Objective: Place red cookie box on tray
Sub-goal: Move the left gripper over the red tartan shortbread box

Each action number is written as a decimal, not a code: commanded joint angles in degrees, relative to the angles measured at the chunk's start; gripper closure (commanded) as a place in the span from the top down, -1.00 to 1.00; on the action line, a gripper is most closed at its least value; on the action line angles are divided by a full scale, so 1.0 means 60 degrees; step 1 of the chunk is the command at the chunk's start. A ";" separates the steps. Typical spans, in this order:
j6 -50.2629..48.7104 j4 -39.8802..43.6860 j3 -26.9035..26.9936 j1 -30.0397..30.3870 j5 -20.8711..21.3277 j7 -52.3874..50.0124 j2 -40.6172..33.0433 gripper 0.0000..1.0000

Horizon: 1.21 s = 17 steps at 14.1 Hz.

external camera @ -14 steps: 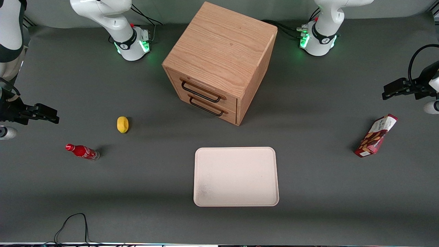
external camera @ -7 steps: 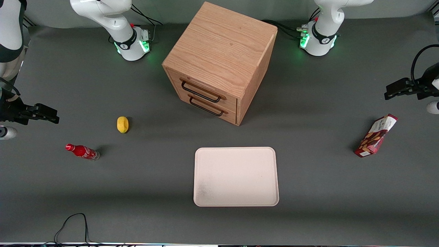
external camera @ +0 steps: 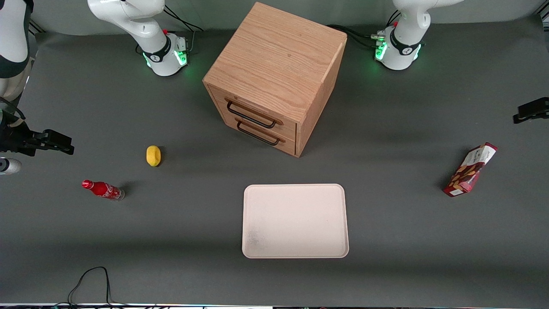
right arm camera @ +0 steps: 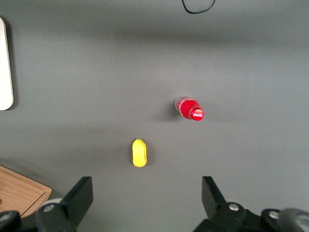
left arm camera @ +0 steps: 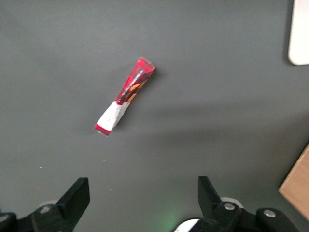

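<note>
Robot lab: grey mat-covered bench (external camera: 386, 257), bolted arm bases (external camera: 165, 53), trailing cables (external camera: 92, 279).

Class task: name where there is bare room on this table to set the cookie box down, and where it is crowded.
The tray lies bare. Open mat runs between it and the red cookie box. Tightest spot: between tray and drawer cabinet. The open gripper hovers high off to the side of the box.

The claw (external camera: 521, 116) is pulling away toward the working arm's end of the surface — a second ago much of it and its wrist showed in the front view, now only a dark tip remains at the frame's edge, farther from the red cookie box (external camera: 470, 169) than before.
</note>
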 commanded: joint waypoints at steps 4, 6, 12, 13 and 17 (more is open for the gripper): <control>0.0774 -0.1679 -0.0117 0.0253 0.0460 0.1703 -0.1226 1.00; 0.0963 -0.1679 -0.0117 0.0281 0.0491 0.3572 -0.1167 1.00; 0.1551 -0.1679 -0.0088 0.0384 0.0593 0.7082 -0.0918 1.00; 0.1681 -0.1954 -0.0074 0.0457 0.0593 0.7126 -0.0845 1.00; 0.3873 -0.3871 -0.0073 0.0778 0.0564 0.7259 -0.0801 1.00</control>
